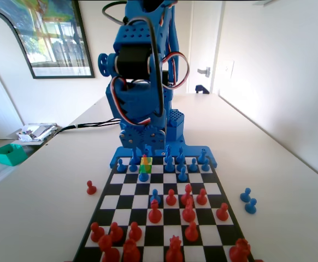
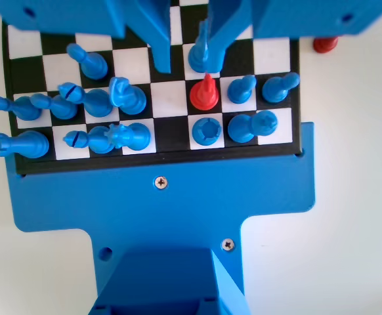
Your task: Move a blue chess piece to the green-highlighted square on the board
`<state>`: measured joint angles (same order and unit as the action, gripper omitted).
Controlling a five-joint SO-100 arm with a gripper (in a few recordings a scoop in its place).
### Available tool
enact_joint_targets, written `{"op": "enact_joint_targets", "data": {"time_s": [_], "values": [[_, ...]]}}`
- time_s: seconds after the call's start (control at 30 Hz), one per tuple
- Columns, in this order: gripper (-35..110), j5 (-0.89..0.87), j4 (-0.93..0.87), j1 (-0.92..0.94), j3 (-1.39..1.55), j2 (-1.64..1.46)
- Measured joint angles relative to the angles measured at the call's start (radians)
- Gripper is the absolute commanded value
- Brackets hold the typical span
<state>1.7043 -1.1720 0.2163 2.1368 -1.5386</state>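
Observation:
The board [image 1: 219, 188] lies lengthwise with its blue rim under the arm. The green-highlighted square [image 1: 146, 161] is in the second row from that rim, and a red pawn [image 2: 204, 95] stands on it. One square farther from the arm stands a blue pawn [image 1: 143, 174], which the wrist view shows as the blue pawn [image 2: 200, 59]. My gripper [image 2: 186, 64] hangs low over this spot and is nearly shut. The pawn is not between the jaws.
Blue pieces [image 2: 99, 102] crowd the two rows nearest the rim. Red pieces [image 1: 188, 210] fill the middle and near rows. Off the board lie two blue pawns [image 1: 248, 200] on the right and a red pawn [image 1: 91, 188] on the left. A teal tray [image 1: 10, 154] sits far left.

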Motion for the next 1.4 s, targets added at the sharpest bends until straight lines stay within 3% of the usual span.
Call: {"op": "enact_joint_targets", "data": {"time_s": [1.4], "values": [[12, 0.078, 0.081, 0.063, -0.005, 0.13]]}}
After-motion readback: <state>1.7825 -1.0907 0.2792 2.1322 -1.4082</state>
